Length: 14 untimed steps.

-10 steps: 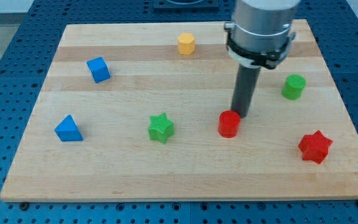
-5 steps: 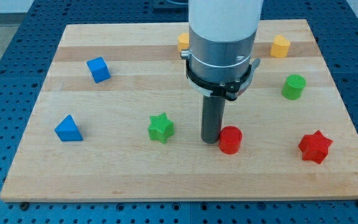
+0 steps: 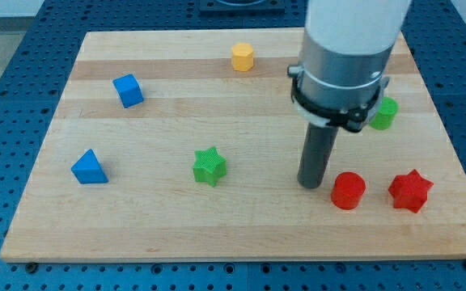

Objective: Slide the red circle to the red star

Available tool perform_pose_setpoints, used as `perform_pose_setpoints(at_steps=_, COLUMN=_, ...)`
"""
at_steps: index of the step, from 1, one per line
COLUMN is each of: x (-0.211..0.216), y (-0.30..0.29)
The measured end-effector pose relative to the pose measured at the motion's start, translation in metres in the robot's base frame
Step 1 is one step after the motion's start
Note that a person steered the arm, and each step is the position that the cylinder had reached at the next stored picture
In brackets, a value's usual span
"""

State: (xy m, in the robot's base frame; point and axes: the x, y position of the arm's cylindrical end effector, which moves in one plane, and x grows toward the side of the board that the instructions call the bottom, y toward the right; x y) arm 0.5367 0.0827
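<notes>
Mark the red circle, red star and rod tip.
red circle block point(image 3: 348, 191), camera view, top face
red star block point(image 3: 410, 191), camera view, top centre
my tip point(image 3: 311, 184), camera view, rod's bottom end

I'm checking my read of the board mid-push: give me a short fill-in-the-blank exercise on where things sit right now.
1. My tip is on the view's ____ side of the red circle.
2. The red circle lies between my tip and the red ____.
3. The star left of my tip is ____.
4. The triangle is ____.

Missing words: left; star; green; blue
</notes>
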Motion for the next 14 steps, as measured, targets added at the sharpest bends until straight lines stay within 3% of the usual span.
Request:
perform_pose_setpoints(at_steps=2, x=0.038, y=0.004)
perform_pose_setpoints(at_steps=14, x=-0.007, y=0.05)
